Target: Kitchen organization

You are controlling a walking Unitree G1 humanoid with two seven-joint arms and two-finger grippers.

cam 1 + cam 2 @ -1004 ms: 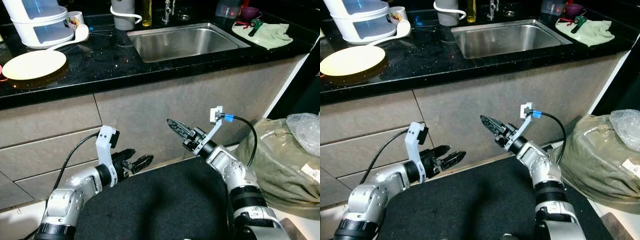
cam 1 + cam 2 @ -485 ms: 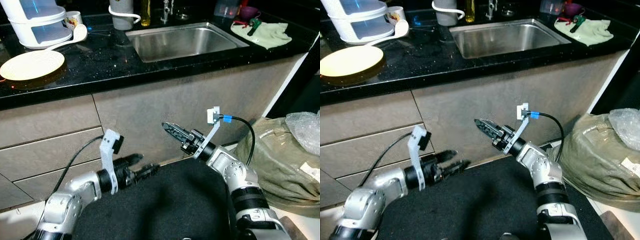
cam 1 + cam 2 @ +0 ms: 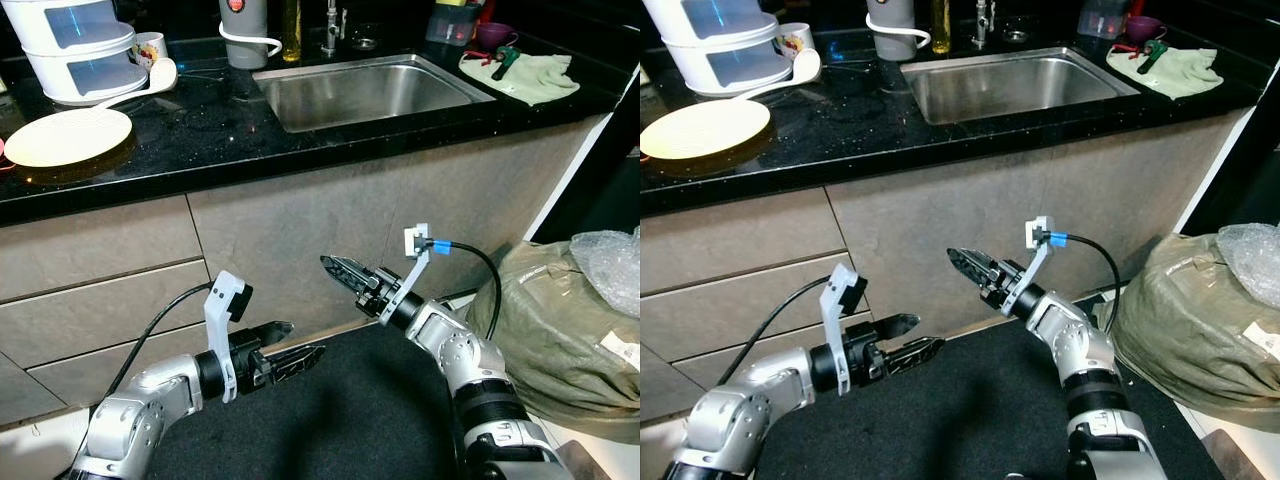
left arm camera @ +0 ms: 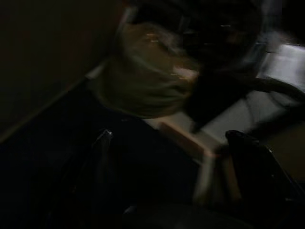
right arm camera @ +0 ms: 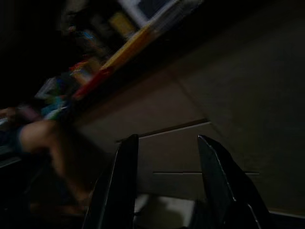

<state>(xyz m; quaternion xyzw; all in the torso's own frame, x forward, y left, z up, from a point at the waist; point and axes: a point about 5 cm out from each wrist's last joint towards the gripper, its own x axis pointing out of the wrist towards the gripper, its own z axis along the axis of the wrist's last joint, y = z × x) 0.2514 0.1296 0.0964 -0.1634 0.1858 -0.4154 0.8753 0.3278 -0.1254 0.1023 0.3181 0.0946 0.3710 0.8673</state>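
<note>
A pale yellow plate (image 3: 65,135) lies on the black counter (image 3: 200,130) at the left. Behind it stand stacked white containers (image 3: 80,50), a mug (image 3: 150,44) and a white spoon (image 3: 152,76). The steel sink (image 3: 370,90) is at the middle, with a green cloth (image 3: 525,75) to its right. Both grippers hang low in front of the grey cabinet fronts, well below the counter. My left gripper (image 3: 302,340) is open and holds nothing. My right gripper (image 3: 338,268) points left, open and holding nothing, and its fingers (image 5: 125,181) frame the drawer fronts.
A grey jug (image 3: 243,25), a bottle and tap stand behind the sink. Drawer fronts (image 3: 100,300) fill the lower left. A bulky olive bag (image 3: 560,330) with clear plastic on top sits on the floor at the right, also blurred in the left wrist view (image 4: 143,81).
My left gripper has reached a little further right. My right gripper has dropped slightly. The head camera has shifted a touch.
</note>
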